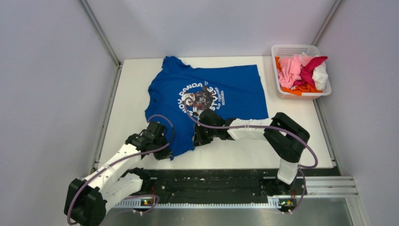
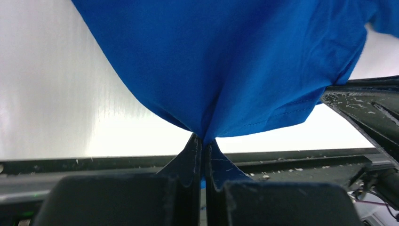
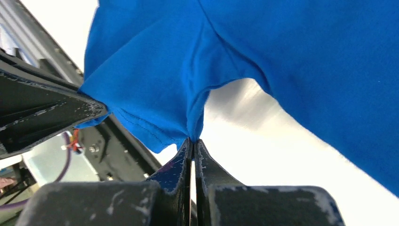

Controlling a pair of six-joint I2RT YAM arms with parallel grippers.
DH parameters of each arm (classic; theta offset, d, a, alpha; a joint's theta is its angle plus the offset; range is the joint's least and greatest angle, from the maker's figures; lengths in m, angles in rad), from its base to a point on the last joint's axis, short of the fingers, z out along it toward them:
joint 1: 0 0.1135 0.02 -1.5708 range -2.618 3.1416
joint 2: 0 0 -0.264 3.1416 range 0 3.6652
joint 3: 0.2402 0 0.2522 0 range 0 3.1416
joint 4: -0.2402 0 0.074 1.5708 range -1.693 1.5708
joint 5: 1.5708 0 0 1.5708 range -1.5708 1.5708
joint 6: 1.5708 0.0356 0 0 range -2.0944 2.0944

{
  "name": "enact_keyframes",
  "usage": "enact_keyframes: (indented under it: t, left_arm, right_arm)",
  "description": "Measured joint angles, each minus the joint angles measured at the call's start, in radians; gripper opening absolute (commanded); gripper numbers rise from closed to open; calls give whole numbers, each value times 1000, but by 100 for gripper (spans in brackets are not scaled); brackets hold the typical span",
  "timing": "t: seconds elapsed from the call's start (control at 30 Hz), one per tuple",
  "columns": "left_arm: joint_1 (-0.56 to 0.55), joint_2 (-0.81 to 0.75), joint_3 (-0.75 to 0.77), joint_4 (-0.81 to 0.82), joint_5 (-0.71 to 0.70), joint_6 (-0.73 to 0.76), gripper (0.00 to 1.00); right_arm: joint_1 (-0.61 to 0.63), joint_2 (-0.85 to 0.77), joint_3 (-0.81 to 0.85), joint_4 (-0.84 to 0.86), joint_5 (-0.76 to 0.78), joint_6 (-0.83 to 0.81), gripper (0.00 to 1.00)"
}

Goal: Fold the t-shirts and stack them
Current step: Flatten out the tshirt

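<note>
Left wrist view: are those jaws holding anything? (A)
Yes. The left jaws are closed on an edge of the blue shirt (image 2: 226, 61), with cloth fanning out just beyond the tips. The right jaws pinch a neighbouring bit the same way. (B)
What's the risk? (A)
Only the tips bite. A quick lift could pull the cloth free, and the rest, spread on the worktop (image 1: 244, 150) beyond both jaws, may drag and bunch. (B)

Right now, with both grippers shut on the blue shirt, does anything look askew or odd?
Nothing spilled or damaged. The blue t-shirt lies slanted on the table, print up, its near edge gathered into puckers where the left gripper and right gripper pinch it. The other shirts sit in a crumpled heap in the basket.
</note>
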Motion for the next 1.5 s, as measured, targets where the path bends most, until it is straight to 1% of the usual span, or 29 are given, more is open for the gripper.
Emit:
enact_keyframes:
  t: [0.1, 0.17, 0.23, 0.3, 0.33, 0.37, 0.43, 0.47, 0.5, 0.57, 0.6, 0.67, 0.8, 0.9, 0.93, 1.03, 1.13, 1.2, 1.27, 1.37, 1.5]
  left_arm:
    - [0, -12, 74, -84, -15, -12, 5]
    - [0, -5, 98, -123, -21, -18, 7]
    - [0, 14, 101, -155, -20, -23, 14]
    - [0, 38, 99, -182, -8, -32, 18]
    - [0, 44, 96, -188, 1, -36, 23]
    - [0, 47, 90, -196, 5, -36, 33]
    - [-1, 46, 71, -219, 24, -33, 58]
    - [-1, 45, 64, -226, 37, -24, 64]
    - [-1, 42, 58, -232, 64, -17, 67]
    - [-1, 22, 56, -241, 126, 1, 97]
    - [-1, 6, 58, -245, 147, 13, 99]
    - [-1, -29, 82, -280, 159, 31, 99]
    - [-1, -80, 203, -359, 98, 49, 99]
    - [-1, -78, 251, -314, 38, 51, 99]
    - [-1, -68, 255, -283, 19, 54, 99]
    - [1, 41, 306, -216, -67, 65, 99]
    - [12, 224, 429, -146, -162, 89, 99]
    - [29, 338, 507, -89, -219, 108, 99]
    - [51, 412, 539, -37, -254, 124, 99]
    - [99, 495, 541, 43, -259, 148, 99]
    - [196, 606, 540, 166, -191, 163, 99]
  right_arm:
    - [0, -51, 37, -80, 5, 21, 0]
    - [0, -70, 66, -135, 5, 28, 0]
    - [0, -76, 90, -185, 0, 35, 1]
    - [0, -76, 90, -224, -13, 47, 19]
    - [1, -76, 87, -241, -19, 52, 30]
    - [1, -76, 76, -255, -20, 52, 36]
    - [1, -76, 49, -278, -19, 51, 45]
    - [1, -76, 37, -293, -18, 52, 52]
    - [1, -76, 30, -308, -16, 50, 59]
    - [1, -81, 24, -334, 1, 42, 77]
    - [1, -93, 24, -343, 16, 38, 85]
    - [1, -140, 24, -351, 53, 30, 98]
    - [-19, -306, 24, -348, 147, 16, 99]
    - [-81, -412, -3, -325, 194, 16, 99]
    - [-126, -445, -26, -308, 203, 18, 99]
    - [-257, -496, -102, -282, 237, 11, 99]
    - [-375, -502, -162, -286, 282, -9, 99]
    - [-439, -502, -185, -294, 309, -26, 99]
    - [-492, -505, -198, -296, 345, -42, 99]
    - [-550, -521, -217, -285, 418, -48, 99]
    - [-593, -525, -245, -252, 508, -43, 99]
